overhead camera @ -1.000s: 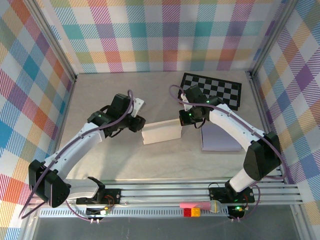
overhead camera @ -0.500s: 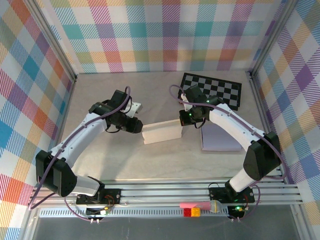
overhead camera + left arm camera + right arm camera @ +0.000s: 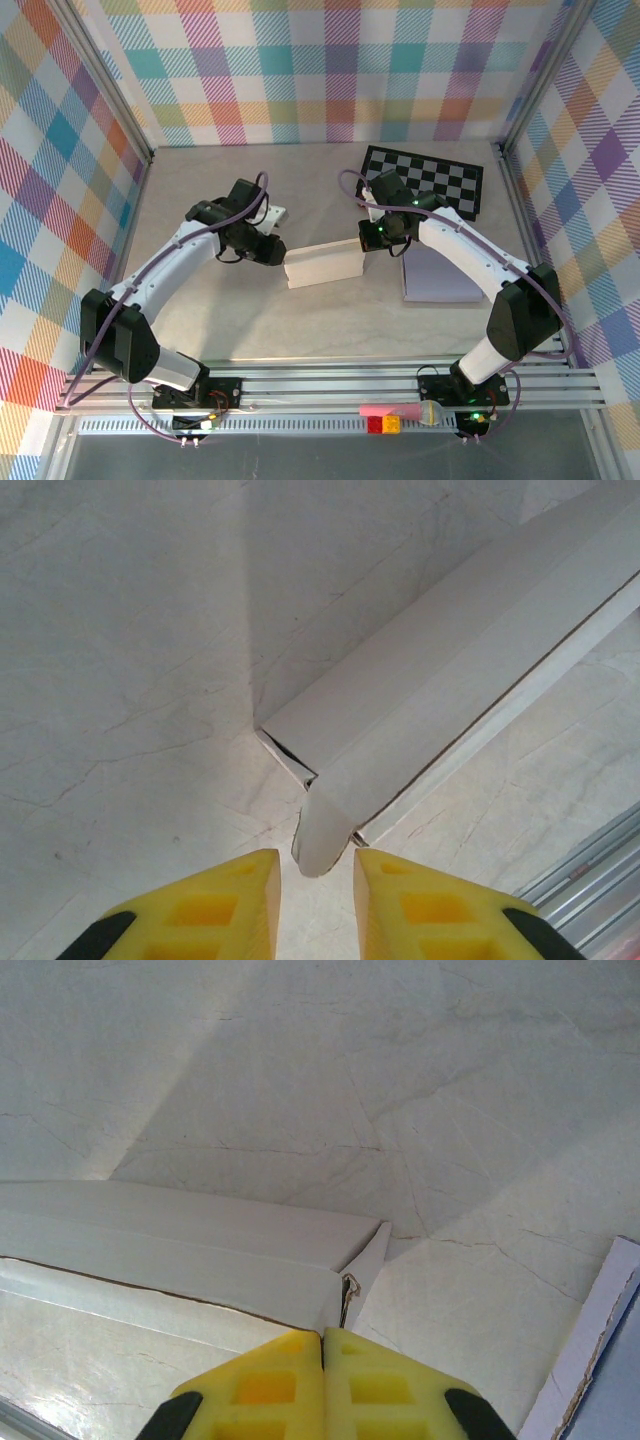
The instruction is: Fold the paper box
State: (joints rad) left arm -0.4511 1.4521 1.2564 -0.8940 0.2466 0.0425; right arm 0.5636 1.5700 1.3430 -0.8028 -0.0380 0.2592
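Observation:
The white paper box [image 3: 323, 263] lies as a long, low shape in the middle of the table. My left gripper [image 3: 274, 250] is at its left end. In the left wrist view the box [image 3: 440, 670] runs up to the right, and a curled end flap [image 3: 325, 840] hangs down with its tip just inside the narrow gap of the open left gripper [image 3: 317, 865], touching neither finger. My right gripper [image 3: 369, 238] is at the box's right end. In the right wrist view it [image 3: 322, 1338] is shut, its tips against the end corner of the box [image 3: 200, 1240].
A black-and-white chequered mat [image 3: 425, 180] lies at the back right. A pale lavender pad [image 3: 440, 272] lies right of the box, under the right arm; its corner [image 3: 600, 1360] shows in the right wrist view. Plaid walls close in three sides.
My left arm has swung its gripper in to the box's left end, and its jaws have narrowed. The right arm and the box have not moved.

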